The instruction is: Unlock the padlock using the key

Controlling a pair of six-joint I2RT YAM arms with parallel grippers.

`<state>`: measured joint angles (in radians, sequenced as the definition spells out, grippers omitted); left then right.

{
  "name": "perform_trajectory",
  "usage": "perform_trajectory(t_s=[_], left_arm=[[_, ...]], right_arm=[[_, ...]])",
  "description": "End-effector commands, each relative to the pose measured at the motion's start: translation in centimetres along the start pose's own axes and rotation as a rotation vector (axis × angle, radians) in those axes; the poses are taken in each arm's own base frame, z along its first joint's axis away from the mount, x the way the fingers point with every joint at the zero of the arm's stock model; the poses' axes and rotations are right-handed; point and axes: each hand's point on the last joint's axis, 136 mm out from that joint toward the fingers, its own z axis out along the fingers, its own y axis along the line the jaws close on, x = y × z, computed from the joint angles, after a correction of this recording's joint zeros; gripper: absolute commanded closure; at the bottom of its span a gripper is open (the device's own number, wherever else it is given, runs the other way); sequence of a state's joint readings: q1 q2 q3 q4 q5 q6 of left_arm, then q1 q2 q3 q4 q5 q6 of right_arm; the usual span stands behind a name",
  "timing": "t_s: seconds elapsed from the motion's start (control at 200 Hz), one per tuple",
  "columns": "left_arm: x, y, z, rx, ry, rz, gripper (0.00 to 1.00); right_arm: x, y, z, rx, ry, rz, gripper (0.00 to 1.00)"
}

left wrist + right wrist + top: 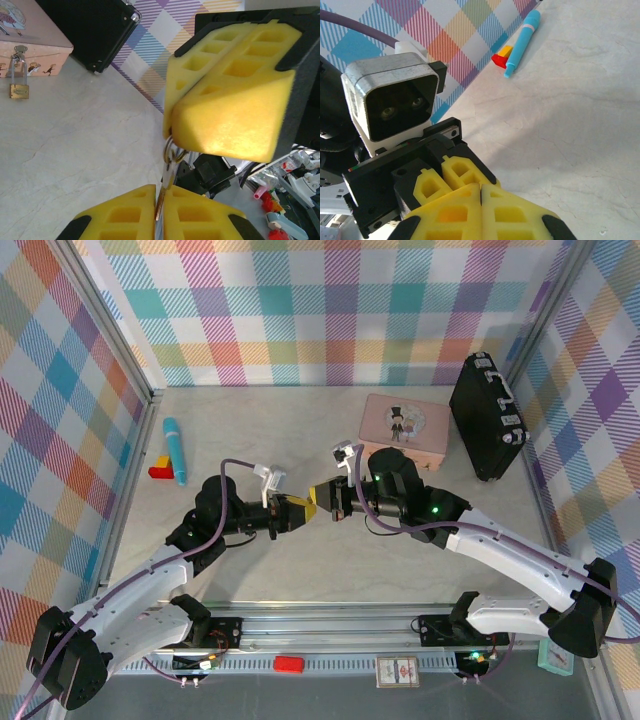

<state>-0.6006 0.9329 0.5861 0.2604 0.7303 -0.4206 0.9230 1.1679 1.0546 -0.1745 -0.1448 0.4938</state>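
Your left end effector (159,194) has its yellow foam pads drawn in on the blade of the thin metal key (161,202). The key's long axis runs straight out from those pads to the right end effector (171,122). That one is closed tip to tip against yours and seems to pinch the key's wire ring (a hand-over in mid-air, by the look of it).

Beyond and to the left in your left wrist view, well apart across the pale marbled tabletop (75,165), the small brass-coloured padlock with a silver shackle (19,91) hangs upright from the clasp of the pink picture tin (42,47). Its underside faces the tabletop.

In the overhead view the tin sits behind the right arm, which is the nearer one. I judge the key needs turning upward to meet the lock.
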Motion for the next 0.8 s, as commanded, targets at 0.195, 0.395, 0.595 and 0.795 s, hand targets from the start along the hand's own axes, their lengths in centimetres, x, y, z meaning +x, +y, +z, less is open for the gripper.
perform_trajectory(t_s=[0.195,0.395,0.595,0.795], left_arm=[[-1.0,-0.7,-0.4,-0.010,-0.026,0.051,0.93],[-1.0,-0.4,-0.3,-0.027,-0.021,0.048,1.00],[-1.1,0.5,-0.4,-0.084,-0.022,0.058,1.00],[-0.3,1.0,0.1,-0.101,0.036,0.072,1.00]], right_arm=[[-0.6,-0.3,-1.1,0.035,-0.042,0.004,1.00],[-0.5,-0.2,-1.2,0.033,-0.040,0.005,1.00],[-0.4,-0.4,-1.6,0.042,-0.042,-0.013,0.94],[0.5,-1.3,-2.7,-0.018,0.039,-0.075,0.51]])
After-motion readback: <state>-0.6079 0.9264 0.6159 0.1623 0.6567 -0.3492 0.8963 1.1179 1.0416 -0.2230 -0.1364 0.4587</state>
